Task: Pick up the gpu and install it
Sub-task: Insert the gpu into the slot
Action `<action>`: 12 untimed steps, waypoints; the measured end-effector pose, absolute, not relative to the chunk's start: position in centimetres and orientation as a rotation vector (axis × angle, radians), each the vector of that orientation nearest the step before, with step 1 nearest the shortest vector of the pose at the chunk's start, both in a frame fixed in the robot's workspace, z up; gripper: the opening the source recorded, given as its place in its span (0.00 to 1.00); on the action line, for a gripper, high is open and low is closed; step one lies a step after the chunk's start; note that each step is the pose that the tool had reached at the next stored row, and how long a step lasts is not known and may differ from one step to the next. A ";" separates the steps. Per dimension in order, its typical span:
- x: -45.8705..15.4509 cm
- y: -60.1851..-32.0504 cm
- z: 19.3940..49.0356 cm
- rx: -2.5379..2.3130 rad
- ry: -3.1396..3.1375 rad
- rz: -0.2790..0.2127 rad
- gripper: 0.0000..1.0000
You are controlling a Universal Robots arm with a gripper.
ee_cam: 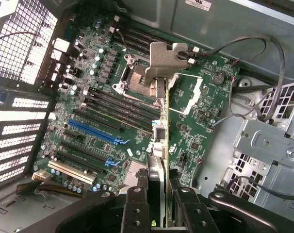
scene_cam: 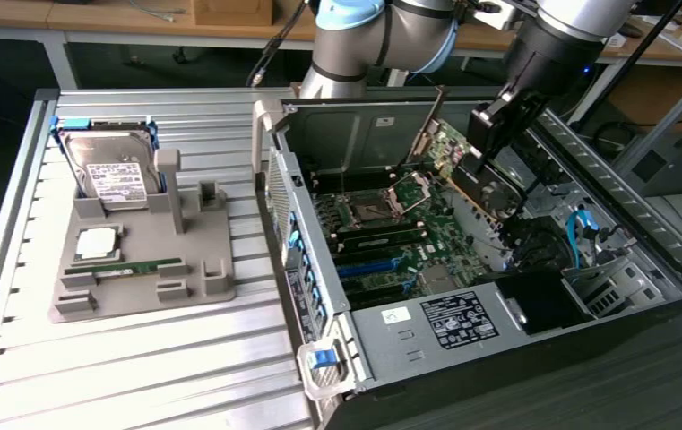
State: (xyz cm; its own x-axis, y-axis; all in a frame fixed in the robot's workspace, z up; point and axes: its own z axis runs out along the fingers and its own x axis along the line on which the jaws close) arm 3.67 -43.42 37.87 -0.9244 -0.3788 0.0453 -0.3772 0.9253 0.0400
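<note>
A slatted metal desk (scene_cam: 137, 358) fills the exterior view's left. On it sits a grey moulded holder (scene_cam: 203, 260). A silver hard drive (scene_cam: 114, 170) with a white label stands upright in the holder's far end. Nearer lie a square processor chip (scene_cam: 96, 242) and a slim green memory stick (scene_cam: 125, 267), each in its own recess.

To the right lies an open computer case (scene_cam: 316, 296) with its side panel off, showing the green motherboard (scene_cam: 401, 237) inside. The empty processor socket (scene_cam: 376, 208) is near the board's middle, with dark memory slots just beside it.

Above the board, the robot arm reaches down from the top of the view. Its black pincer (scene_cam: 487, 143) is closed on the gpu (scene_cam: 448, 148) and holds the card tilted in the air, clear of the board and inside the case opening.

From the wrist view the gpu (ee_cam: 160, 131) is seen edge-on between the two black fingers (ee_cam: 136, 204) of the pincer (ee_cam: 159, 194). Its silver bracket (ee_cam: 164, 58) is at the far end. Beneath it lie the motherboard (ee_cam: 103, 97), the socket (ee_cam: 135, 73), and blue and black expansion slots (ee_cam: 93, 132).

Further to the exterior view's right, a blue cable (scene_cam: 576, 235) and grey wires run beside a metal drive cage (ee_cam: 268, 145), close to the card's path.
</note>
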 end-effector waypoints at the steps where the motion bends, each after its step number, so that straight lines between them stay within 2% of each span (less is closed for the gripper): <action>1: 3.7 -43.4 37.9 0.606 -3.029 -0.047 0.27; 12: 3.7 -43.4 37.9 0.666 -3.016 -0.045 0.27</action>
